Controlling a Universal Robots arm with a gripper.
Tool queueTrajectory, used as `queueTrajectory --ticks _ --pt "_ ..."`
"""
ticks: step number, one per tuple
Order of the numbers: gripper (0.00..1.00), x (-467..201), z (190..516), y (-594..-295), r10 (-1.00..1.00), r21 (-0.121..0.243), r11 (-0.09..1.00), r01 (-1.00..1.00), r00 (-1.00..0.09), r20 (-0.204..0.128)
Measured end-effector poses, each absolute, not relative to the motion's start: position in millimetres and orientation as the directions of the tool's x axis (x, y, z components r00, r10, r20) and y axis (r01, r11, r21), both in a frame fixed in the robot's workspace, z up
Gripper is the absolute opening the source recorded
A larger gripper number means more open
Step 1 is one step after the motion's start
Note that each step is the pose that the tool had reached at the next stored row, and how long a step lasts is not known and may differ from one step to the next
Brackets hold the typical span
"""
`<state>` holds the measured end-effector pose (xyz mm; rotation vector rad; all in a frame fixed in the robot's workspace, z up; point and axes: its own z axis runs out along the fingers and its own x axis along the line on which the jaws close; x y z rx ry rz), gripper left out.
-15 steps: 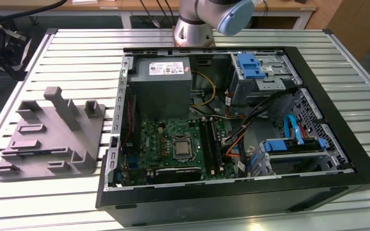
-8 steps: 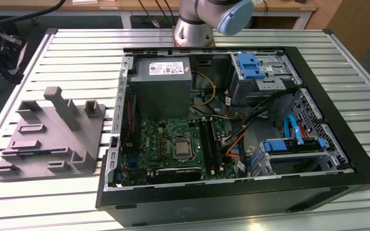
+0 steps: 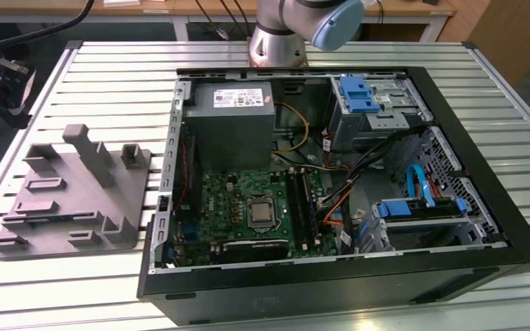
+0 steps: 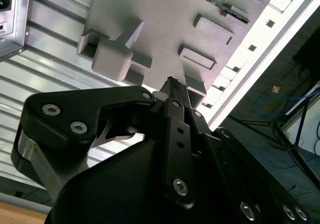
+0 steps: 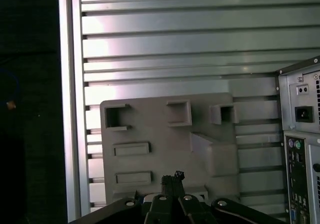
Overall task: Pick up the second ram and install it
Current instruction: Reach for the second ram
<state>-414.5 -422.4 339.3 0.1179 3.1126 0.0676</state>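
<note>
The gripper (image 5: 172, 176) hangs over the grey fixture (image 5: 165, 134), which lies on the slatted table (image 3: 108, 76) at the exterior view's left of the open computer case (image 3: 339, 276). In both wrist views the two slim fingers (image 4: 175, 109) meet at their tips with nothing seen between them, so the tool appears to carry no load. The second ram (image 3: 52, 217) is judged to be the thin dark strip set on edge in a shallow slot of the fixture, among the low blocks. The slot presumably holds it upright and square so that narrow fingers can close on its long faces (in the second wrist view the second ram (image 4: 236, 14) seems to be the dark sliver beside a low block, well apart from the fingertips). The taller upright blocks (image 3: 94, 158) stand on another part of the same fixture. Inside the case the green motherboard (image 3: 237, 200) lies flat and face up. Its long memory slots (image 3: 306, 207) run beside the square silver chip (image 3: 261, 210) and are open to approach from above, since the side panel is off. The pick-up is not yet made.
</note>
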Motion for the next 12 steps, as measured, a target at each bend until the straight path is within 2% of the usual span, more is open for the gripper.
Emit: queueTrajectory --ticks 12 --pt "0.1 -417.3 324.7 -435.5 0.076 0.044 0.996 0.075 -0.997 -0.025"
